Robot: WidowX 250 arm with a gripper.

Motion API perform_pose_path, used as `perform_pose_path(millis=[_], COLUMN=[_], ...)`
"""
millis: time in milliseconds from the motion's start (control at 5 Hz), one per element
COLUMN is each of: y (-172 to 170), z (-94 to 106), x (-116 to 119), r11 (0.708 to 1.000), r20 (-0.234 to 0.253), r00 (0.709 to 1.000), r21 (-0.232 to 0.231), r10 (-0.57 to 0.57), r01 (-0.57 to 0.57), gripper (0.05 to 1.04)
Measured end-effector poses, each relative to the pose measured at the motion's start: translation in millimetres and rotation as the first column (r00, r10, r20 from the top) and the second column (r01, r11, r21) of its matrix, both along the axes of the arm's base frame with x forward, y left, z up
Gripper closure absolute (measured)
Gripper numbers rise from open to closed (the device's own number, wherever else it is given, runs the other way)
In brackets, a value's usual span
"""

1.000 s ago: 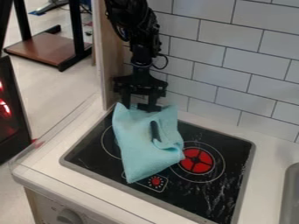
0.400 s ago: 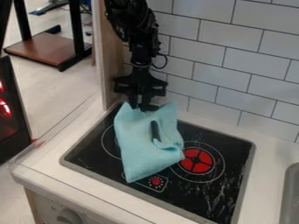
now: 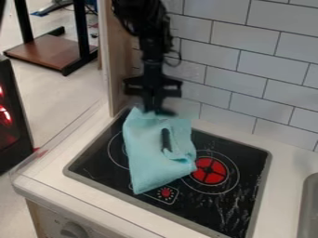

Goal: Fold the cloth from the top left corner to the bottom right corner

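Note:
At the upper middle of the camera view, the black gripper (image 3: 153,110) hangs down over the back edge of the stove. Its fingers are together on the cloth's top edge, with a pinch of fabric between them. The light blue cloth (image 3: 152,160) lies bunched over the left and middle of the stovetop, narrowing to a corner near the control mark. Its right side has a raised fold, beside a narrow dark patch. The gripper hides part of the top edge.
The black stovetop (image 3: 229,209) has a red burner (image 3: 210,170) right of the cloth. A tiled wall (image 3: 214,60) rises behind, a wooden post (image 3: 118,69) stands left of the arm, and a sink edge (image 3: 307,204) is at far right.
The gripper's fingers have come together, and the arm has shifted slightly. The cloth's top left part has been drawn a little to the right, while its lower part has stayed put.

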State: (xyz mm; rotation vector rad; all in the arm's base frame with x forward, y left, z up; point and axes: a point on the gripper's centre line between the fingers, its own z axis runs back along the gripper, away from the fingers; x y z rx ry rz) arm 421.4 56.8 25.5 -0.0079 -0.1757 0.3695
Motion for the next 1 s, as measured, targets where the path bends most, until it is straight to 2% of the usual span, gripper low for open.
perform_pose_path(millis=[400, 600, 1000], y=[-23.1, -39.7, -53.6], z=[50.8, 71.4, 69.0], x=[-7.9, -30.5, -83.7], r11=[0.995, 0.984, 0.957], r20=[0.075, 0.102, 0.083], r00=[0.994, 0.984, 0.959], r21=[-0.064, -0.081, -0.085], r10=[-0.076, -0.148, -0.272], r01=[0.080, 0.157, 0.278], gripper=[1.030, 1.030, 1.030])
